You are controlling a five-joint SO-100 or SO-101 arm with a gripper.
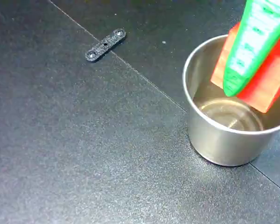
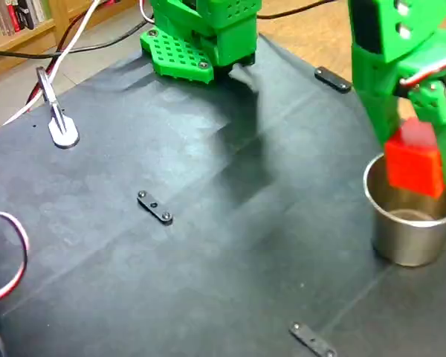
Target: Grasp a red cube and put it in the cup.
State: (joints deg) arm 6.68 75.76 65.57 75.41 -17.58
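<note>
Clearly the carry is almost over: the gripper (image 2: 424, 160) has its green fingers (image 1: 245, 56) clamped on the cube (image 2: 415, 165) and holds it at the mouth of the cup (image 1: 224, 140). In a fixed view the cube's lower corner dips below the rim line on the cup's far side; it hangs tilted, one edge lowest, and whether it touches the inner wall I cannot tell. In the other fixed view the red block sits over the cup's back half, its bottom at about rim height, not yet down inside.

The cup stands near the right edge of the dark tabletop (image 1: 84, 154), upright, its bottom bare and shiny — nothing is in it yet. A small black strip (image 1: 105, 45) with screw holes lies well apart toward the far left, and two more such strips (image 2: 155, 207) lie on the tabletop in the wider view; none is in the way. The arm's green base (image 2: 201, 37) sits at the far edge.

So the step in hand is the placing. Next, I judge, the fingers need only part — perhaps after a slight move toward the cup's centre, since the cube looks offset to the far rim. The cube is narrower than the cup, so it should fall in; the risk is a corner catching the thin rim and tipping outward, or a nudge shifting the light cup.
</note>
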